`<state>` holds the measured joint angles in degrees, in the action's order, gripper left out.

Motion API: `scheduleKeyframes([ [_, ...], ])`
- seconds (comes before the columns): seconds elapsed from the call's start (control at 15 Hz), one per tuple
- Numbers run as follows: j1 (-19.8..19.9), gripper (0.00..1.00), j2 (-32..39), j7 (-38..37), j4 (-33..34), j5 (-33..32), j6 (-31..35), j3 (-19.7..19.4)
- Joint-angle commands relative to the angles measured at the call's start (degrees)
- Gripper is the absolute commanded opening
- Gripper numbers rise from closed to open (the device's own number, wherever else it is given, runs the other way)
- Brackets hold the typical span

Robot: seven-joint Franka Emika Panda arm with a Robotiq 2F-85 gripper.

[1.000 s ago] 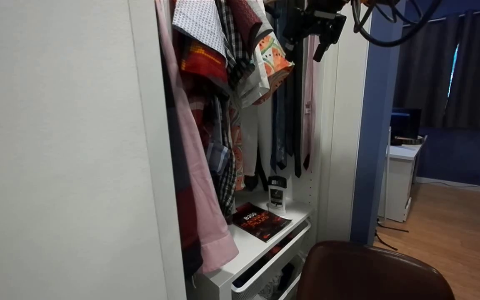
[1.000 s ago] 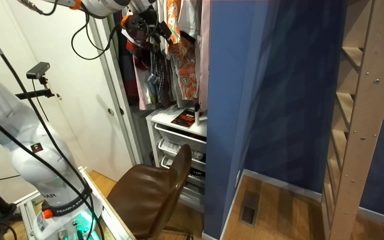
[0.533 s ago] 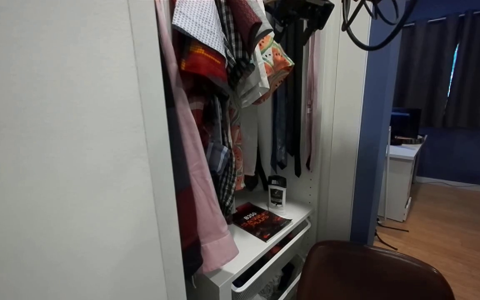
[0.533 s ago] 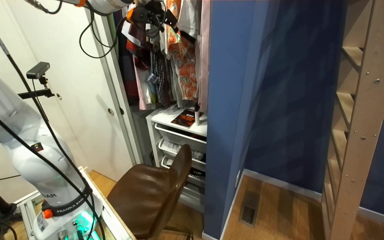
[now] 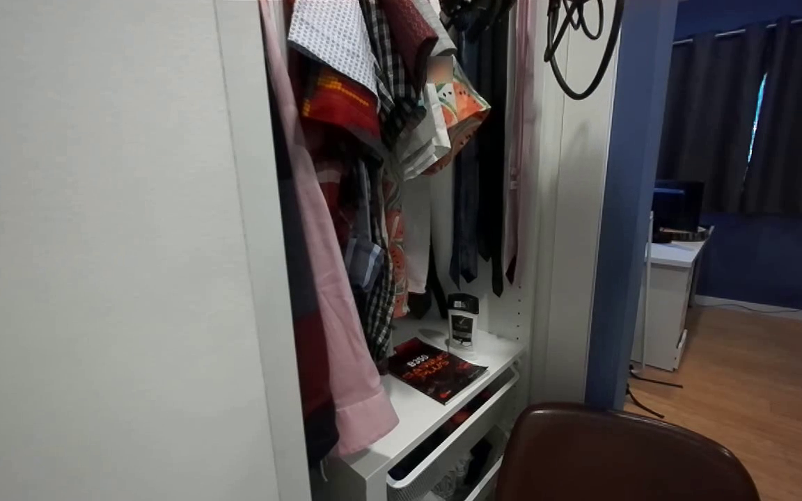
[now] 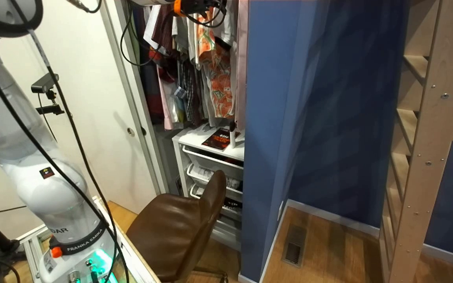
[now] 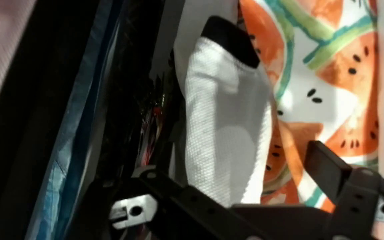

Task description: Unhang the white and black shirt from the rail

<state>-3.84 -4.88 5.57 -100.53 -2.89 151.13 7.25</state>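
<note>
Black jaws stood wide apart on the claw (image 7: 240, 163), gripping nothing, with a sleeve of the white and black shirt (image 7: 225, 113) showing between them (whether they brushed it, I could not tell). That shirt hung just beside the watermelon-print shirt (image 7: 322, 83). One finger (image 7: 327, 170) stood in front of the print; the opposite finger stood farther from it, over a narrow dark gap on the sleeve's far side. Beyond the gap, ties (image 5: 467, 223) hung near the print, leaving tight room. Only the wrist view gave the jaws; in both exterior views the fingertips were hidden. Below the print's hem lay a shelf (image 5: 415, 414) bearing a booklet (image 5: 436, 372) and a bottle (image 5: 463, 323); lower, a brown chair (image 6: 163, 228). Right of the print, in both exterior views, rose a blue wall (image 6: 264, 118). In an exterior view a wooden ladder (image 6: 431, 137) showed well apart from the print; in an exterior view, a dark curtain (image 5: 784, 139) did.
</note>
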Motion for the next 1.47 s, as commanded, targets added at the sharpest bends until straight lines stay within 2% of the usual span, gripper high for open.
scheduleKeyframes([
  [0.0,-1.4,1.0,4.6,5.7,7.9,3.3,0.5,-0.9],
  [0.27,-0.9,1.0,6.3,8.8,13.2,3.8,0.3,-0.9],
  [0.53,-1.1,1.0,7.7,7.2,16.8,3.8,2.0,-0.6],
  [1.07,-1.4,1.0,11.7,4.0,18.8,2.9,7.3,0.7],
  [1.4,-2.8,1.0,14.7,-1.0,20.0,0.8,9.9,0.0],
])
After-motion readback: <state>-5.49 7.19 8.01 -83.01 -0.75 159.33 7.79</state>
